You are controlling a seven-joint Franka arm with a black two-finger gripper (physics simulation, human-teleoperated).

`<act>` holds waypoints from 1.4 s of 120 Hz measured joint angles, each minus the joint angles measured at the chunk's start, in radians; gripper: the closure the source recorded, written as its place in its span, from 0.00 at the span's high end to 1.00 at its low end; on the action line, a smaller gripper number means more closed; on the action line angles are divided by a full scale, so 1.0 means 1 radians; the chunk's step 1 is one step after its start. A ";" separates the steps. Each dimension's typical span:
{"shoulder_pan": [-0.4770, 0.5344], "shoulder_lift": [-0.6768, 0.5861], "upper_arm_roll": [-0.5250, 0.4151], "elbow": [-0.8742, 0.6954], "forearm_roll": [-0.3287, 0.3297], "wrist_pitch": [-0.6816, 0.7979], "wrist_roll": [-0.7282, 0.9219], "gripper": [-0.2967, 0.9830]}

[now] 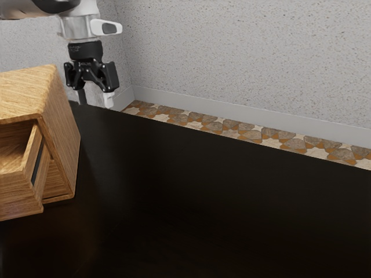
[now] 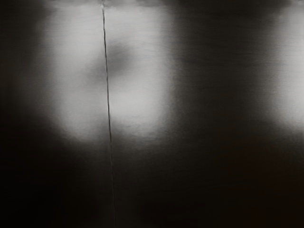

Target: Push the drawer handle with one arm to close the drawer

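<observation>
Light-brown wood-grained drawer (image 1: 18,200) stands pulled out of its matching box-shaped wooden cabinet (image 1: 29,92), at the exterior view's lower left. Beyond the cabinet, apart from it, the black two-finger gripper (image 1: 95,98) points down with its fingers spread wide and nothing between them, while the glossy black tabletop (image 1: 220,197) reaches toward a speckled grey wall (image 1: 243,55).

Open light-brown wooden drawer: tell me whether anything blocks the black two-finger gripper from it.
The boxy wooden cabinet body apparently does: the gripper hangs beyond it, while the drawer juts from its near side.
</observation>
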 joint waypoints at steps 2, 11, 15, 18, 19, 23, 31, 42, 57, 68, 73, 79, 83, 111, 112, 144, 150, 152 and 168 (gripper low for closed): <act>-0.001 0.003 0.001 0.000 0.002 0.018 -0.002 0.77; -0.001 0.007 0.002 -0.006 0.008 0.084 -0.013 0.77; -0.001 -0.009 0.003 -0.030 0.011 0.107 -0.019 0.77; -0.004 -0.082 0.003 -0.115 0.013 0.130 -0.025 0.77; -0.006 -0.118 0.003 -0.154 0.016 0.138 -0.028 0.76; 0.001 -0.245 -0.002 -0.286 0.027 0.167 -0.039 0.76; 0.017 -0.557 -0.044 -0.537 0.048 0.205 -0.067 0.71; 0.078 -0.856 -0.165 -0.680 0.055 0.188 -0.128 0.58; 0.221 -1.075 -0.228 -0.772 0.030 0.113 -0.231 0.41; 0.360 -1.157 -0.231 -0.807 0.024 0.048 -0.299 0.34; 0.405 -1.181 -0.229 -0.827 0.029 0.025 -0.325 0.32; 0.443 -1.202 -0.213 -0.861 0.052 0.007 -0.346 0.30; 0.456 -1.214 -0.178 -0.880 0.082 -0.003 -0.355 0.29; 0.471 -1.297 -0.077 -0.943 0.259 -0.098 -0.363 0.26; 0.471 -1.296 -0.069 -0.946 0.265 -0.098 -0.363 0.26; 0.443 -1.324 0.024 -1.084 0.361 -0.051 -0.335 0.23; 0.441 -1.304 0.026 -1.094 0.364 -0.029 -0.330 0.23; 0.441 -1.292 0.027 -1.095 0.364 -0.020 -0.329 0.23; 0.436 -1.200 0.027 -1.101 0.367 0.057 -0.320 0.23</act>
